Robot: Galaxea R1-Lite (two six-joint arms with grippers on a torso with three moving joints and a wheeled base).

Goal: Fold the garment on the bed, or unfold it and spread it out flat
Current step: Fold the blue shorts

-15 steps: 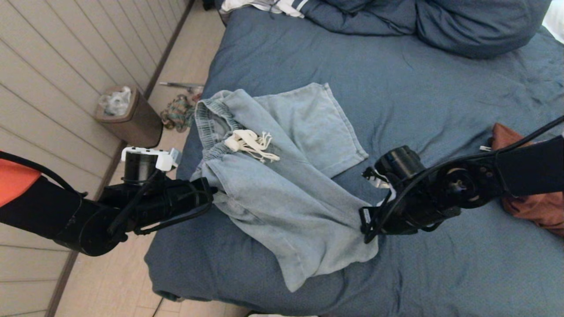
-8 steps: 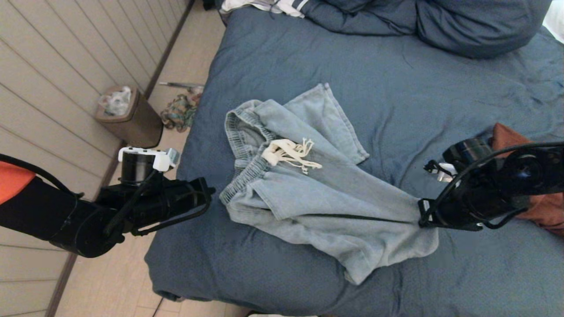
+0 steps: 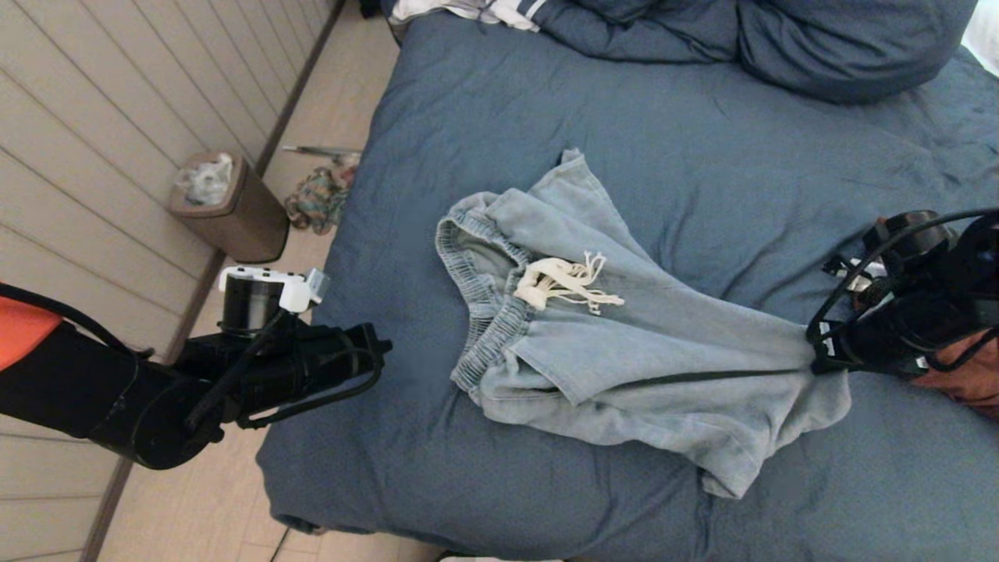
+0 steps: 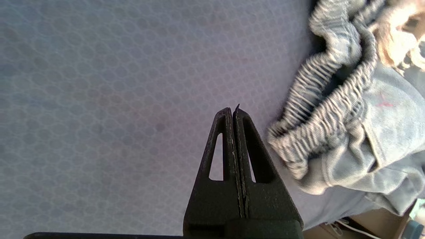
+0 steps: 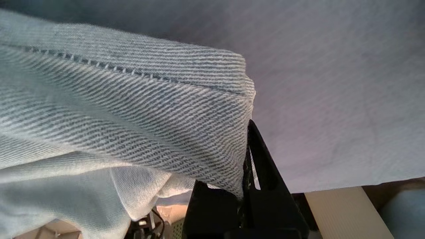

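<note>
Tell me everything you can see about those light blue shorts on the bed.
The shorts look like soft, faded light-blue denim, with a gathered elastic waistband and a cream drawstring lying loose on top. They lie crumpled and partly folded over themselves on the bed, waistband toward the robot's left. The right gripper is shut on a leg hem, stretching it sideways. The left gripper, shut, sits beside the waistband without touching.
</note>
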